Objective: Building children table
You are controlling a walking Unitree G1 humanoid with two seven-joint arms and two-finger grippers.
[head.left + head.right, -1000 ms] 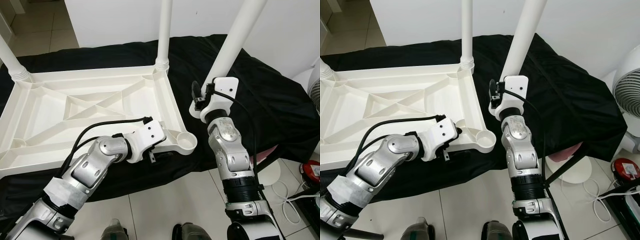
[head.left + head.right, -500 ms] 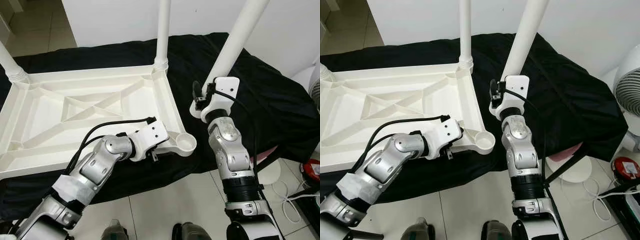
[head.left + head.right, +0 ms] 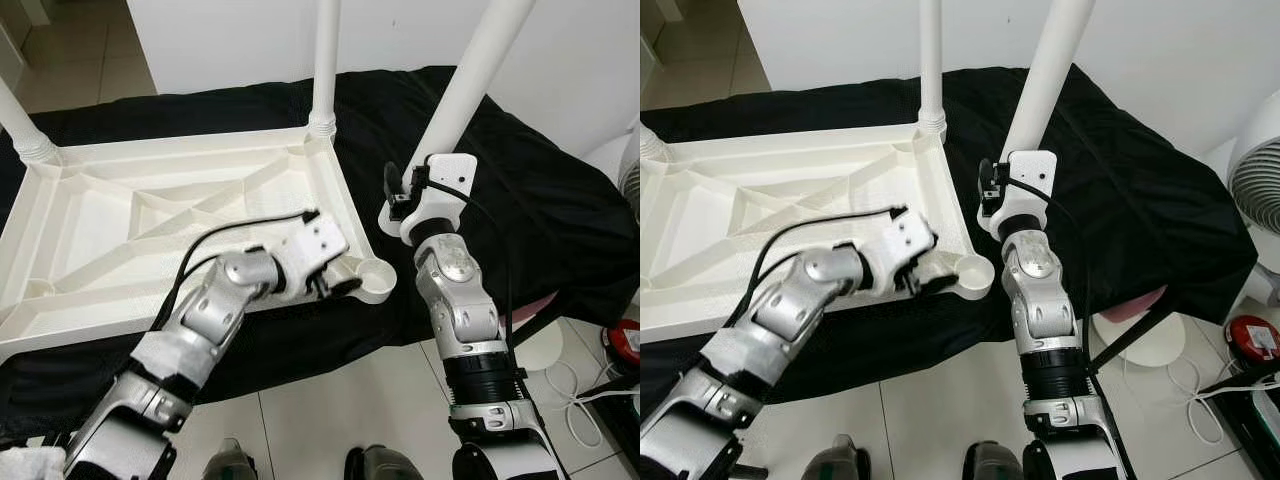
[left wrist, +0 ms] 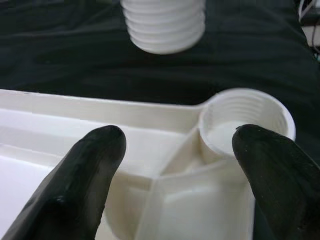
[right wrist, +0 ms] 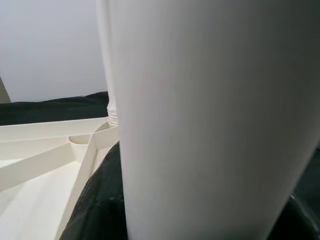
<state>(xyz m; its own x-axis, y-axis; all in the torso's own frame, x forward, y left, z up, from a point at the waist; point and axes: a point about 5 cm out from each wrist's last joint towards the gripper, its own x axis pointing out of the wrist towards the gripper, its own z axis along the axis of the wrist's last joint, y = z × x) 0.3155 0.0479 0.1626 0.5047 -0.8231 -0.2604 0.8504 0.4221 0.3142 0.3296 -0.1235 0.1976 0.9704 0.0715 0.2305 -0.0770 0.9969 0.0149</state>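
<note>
The white plastic table top (image 3: 150,225) lies upside down on a black cloth. Two white legs stand screwed into its far corners, one at the far right (image 3: 325,60) and one at the far left (image 3: 20,125). The near right corner has an empty threaded socket (image 3: 378,280), which also appears in the left wrist view (image 4: 247,125). My left gripper (image 3: 335,280) is open, and its fingers (image 4: 85,170) straddle the rim beside that socket. My right gripper (image 3: 415,185) is shut on a third white leg (image 3: 470,80). It holds this leg tilted, with the threaded end (image 4: 164,25) just above the cloth right of the socket.
The black cloth (image 3: 540,210) covers a low surface against a white wall. A white fan (image 3: 1255,190) stands at the right, with cables and a red object (image 3: 1252,338) on the tiled floor below it. My feet are near the cloth's front edge.
My left gripper has moved slightly forward and right, at the table top's near right corner beside the socket. The right arm and its leg have stayed still.
</note>
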